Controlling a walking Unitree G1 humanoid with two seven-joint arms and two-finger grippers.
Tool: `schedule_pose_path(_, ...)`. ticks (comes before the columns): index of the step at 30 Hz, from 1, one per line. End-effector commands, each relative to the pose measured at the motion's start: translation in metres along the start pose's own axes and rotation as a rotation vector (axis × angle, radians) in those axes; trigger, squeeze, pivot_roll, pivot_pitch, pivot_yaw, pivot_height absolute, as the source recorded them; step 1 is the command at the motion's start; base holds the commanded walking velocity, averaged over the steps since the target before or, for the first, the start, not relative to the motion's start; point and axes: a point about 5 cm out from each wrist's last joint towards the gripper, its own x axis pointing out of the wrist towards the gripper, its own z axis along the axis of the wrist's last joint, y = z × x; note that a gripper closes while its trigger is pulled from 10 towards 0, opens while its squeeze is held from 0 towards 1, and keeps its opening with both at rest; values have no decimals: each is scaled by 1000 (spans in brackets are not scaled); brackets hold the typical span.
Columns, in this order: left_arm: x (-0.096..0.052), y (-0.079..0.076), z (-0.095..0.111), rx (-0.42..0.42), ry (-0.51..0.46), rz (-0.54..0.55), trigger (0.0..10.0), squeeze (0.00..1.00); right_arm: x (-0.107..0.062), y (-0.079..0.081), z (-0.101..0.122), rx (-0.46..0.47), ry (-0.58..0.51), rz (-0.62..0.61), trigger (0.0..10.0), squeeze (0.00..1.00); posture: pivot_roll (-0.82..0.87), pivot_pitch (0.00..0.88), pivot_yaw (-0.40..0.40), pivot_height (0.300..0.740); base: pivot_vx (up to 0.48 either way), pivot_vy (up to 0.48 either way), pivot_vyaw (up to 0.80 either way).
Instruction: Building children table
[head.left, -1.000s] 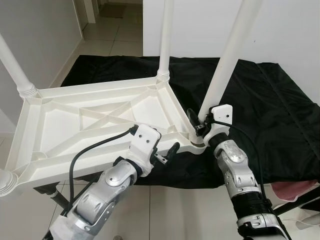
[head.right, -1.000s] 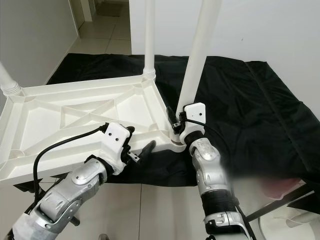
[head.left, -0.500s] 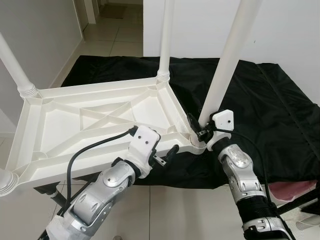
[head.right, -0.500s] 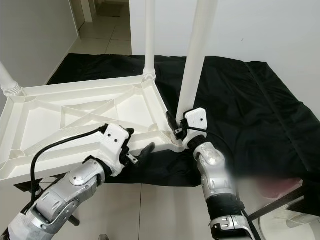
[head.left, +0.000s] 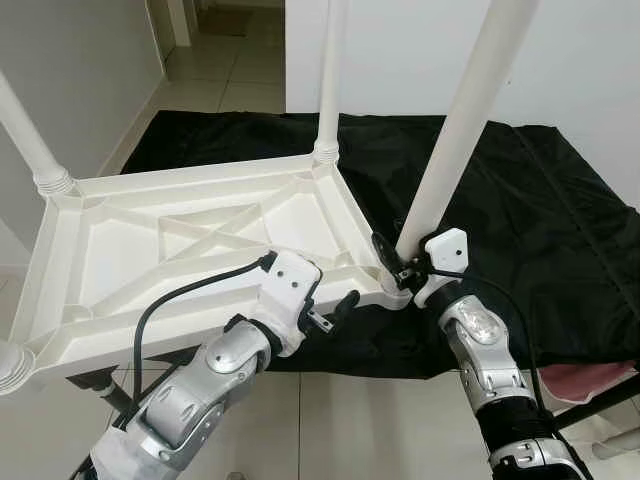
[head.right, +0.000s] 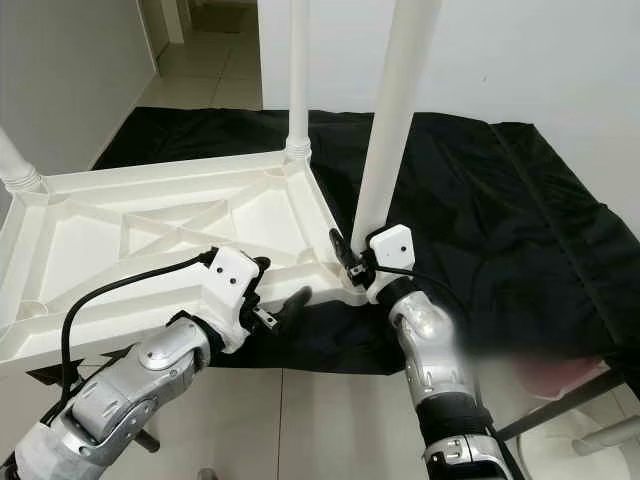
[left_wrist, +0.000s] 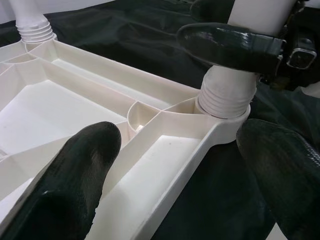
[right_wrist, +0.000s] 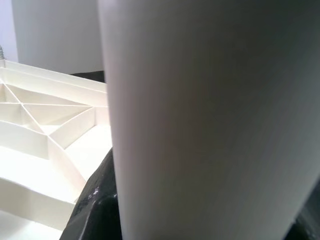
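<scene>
Leg (head.left: 455, 150) clamped low in right gripper (head.left: 402, 262), left gripper (left_wrist: 170, 170) spread astride tabletop (head.left: 180, 240) rim beside it; seating probably, twist next.

Even, soft daylight fills both head views, bright on the white walls and the pale floor tiles (head.left: 230, 85), with no hard shadows. The upturned white table top (head.left: 190, 235) is close to washed out, its ribs told apart by faint grey shading alone. The black cloth (head.left: 530, 210) swallows detail and reads as near-flat dark, with weak sheen on its folds. Both eye views are sharp, but for a blurred smudge at lower right in the right one; straight legs bow slightly toward the frame edges. In the left wrist view the near fingers (left_wrist: 75, 185) are blurred, and a glossy highlight sits on the right claw (left_wrist: 235, 42). The right wrist view is soft, the table leg (right_wrist: 210, 120) a dim blurred mass.
</scene>
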Motion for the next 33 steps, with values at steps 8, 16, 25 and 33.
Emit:
schedule_pose_path(8, -1, -14, 4, 17, 0, -267, 10000, 0, -10, 10, -30, 94, 156, 62, 10000, 0, 35, 69, -11, 740, 0, 0, 0)
schedule_pose_path(16, -1, -14, 5, 17, -3, -266, 10000, 0, -5, 6, -37, 206, 226, 7, 10000, 0, 37, 67, -14, 740, 0, 0, 0)
schedule_pose_path(25, 0, -15, 6, 20, -7, -267, 10000, 0, -3, 4, -40, 268, 244, -13, 10000, 0, 39, 60, -17, 740, 0, 0, 0)
schedule_pose_path(33, -1, -15, 6, 19, -5, -270, 10000, 0, -3, 2, -44, 347, 270, -55, 10000, 0, 42, 56, -18, 740, 0, 0, 0)
